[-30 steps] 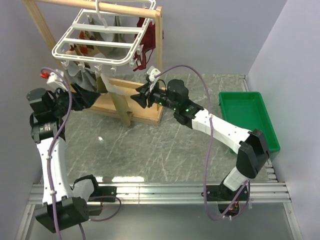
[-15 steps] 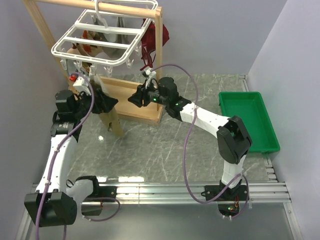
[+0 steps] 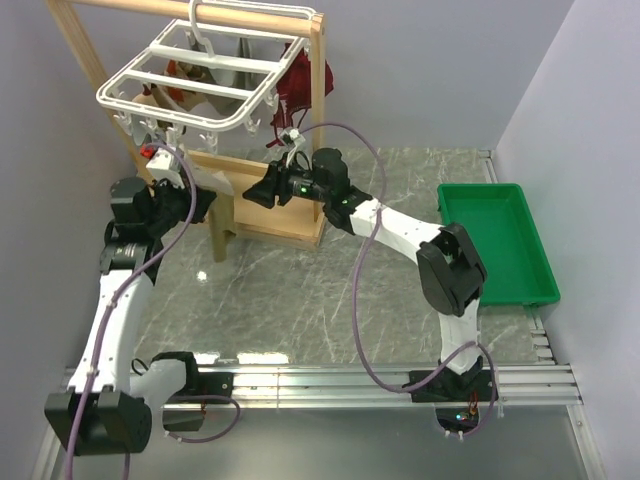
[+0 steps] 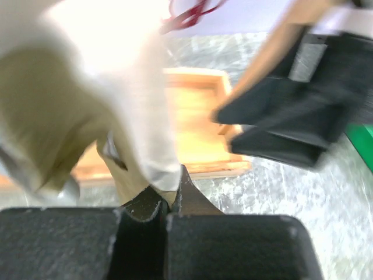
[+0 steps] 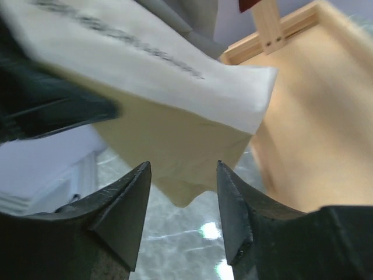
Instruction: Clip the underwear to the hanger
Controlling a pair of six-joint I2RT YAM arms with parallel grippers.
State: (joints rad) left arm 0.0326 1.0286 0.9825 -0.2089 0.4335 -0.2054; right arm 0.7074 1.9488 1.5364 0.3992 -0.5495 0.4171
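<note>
Only unreadable print point(image 5: 145, 55) on underwear point(image 5: 175, 146)

My left arm rises from its base, and my left gripper point(image 3: 208, 200), just below the hanger point(image 3: 185, 118), is clamped tight on an edge of the underwear point(image 3: 222, 228). My right arm stretches across, and my right gripper point(image 3: 252, 196), under the hanger's near right corner, faces the left one with its jaws parted.

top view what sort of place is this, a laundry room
Likely a robot lab bench, not a home: two arms bolted to a metal rail, a clip hanger on a wooden frame.
</note>
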